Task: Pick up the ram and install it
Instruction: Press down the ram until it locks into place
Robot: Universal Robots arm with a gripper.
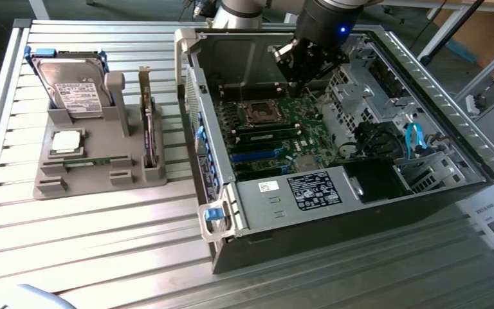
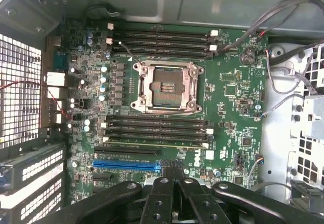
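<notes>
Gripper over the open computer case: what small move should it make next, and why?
Probably lift and head toward the grey plastic holder: the black gripper hangs shut and empty over the green motherboard, while a thin green ram stick lies in that holder.

The one mark that reads clearly is the white DELL logo (image 2: pixel 218 154), printed sideways on the green motherboard (image 2: pixel 228 89) at the lower right of the board in the wrist view. In the exterior view, the hard drive (image 1: pixel 74 87) at upper left carries a white label, and the case's lower centre bears a black sticker (image 1: pixel 316 190); their print is too small to read.
</notes>
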